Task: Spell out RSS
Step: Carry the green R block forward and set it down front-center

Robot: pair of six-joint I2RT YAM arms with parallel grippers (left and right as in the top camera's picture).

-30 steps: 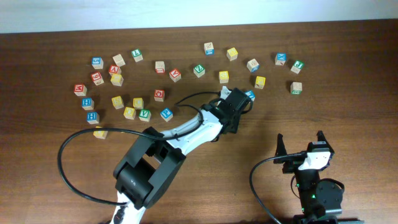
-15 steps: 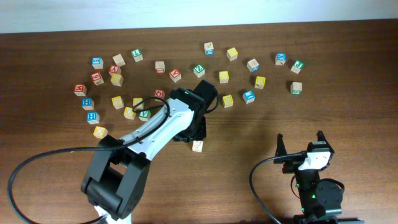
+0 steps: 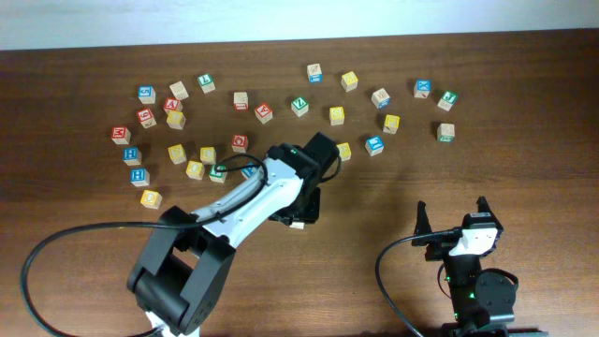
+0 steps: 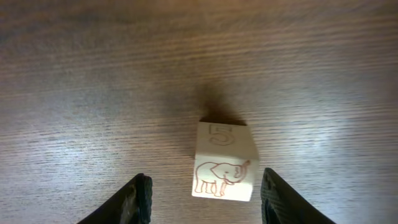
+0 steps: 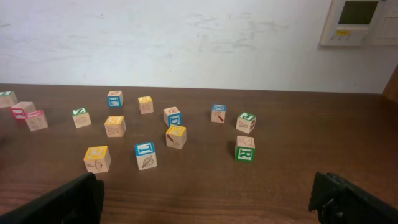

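Observation:
A pale wooden cube [image 4: 224, 162] lies on the table between the fingers of my open left gripper [image 4: 205, 190], nearer the right finger and touching neither. Its top face bears an engraved number 5 and its front a red-outlined elephant. In the overhead view the left gripper [image 3: 301, 208] covers most of this cube [image 3: 297, 224]. The green R cube [image 5: 245, 149] sits at the far right [image 3: 446, 133]. Several yellow cubes, such as one [image 3: 343, 151] just right of the left arm, lie at the back; their letters are too small to read. My right gripper [image 3: 453, 217] is open and empty [image 5: 208, 199].
Many red, blue, green and plain letter cubes are scattered across the back of the table, from a left cluster [image 3: 138, 175] to blue cubes [image 3: 374, 143] at right. A white wall [image 5: 186, 37] stands behind the table.
My left arm swung from the back-right cubes to mid-table. The pale cube now lies on the table where none lay a second ago, with the open jaws over it. The right arm has not moved.

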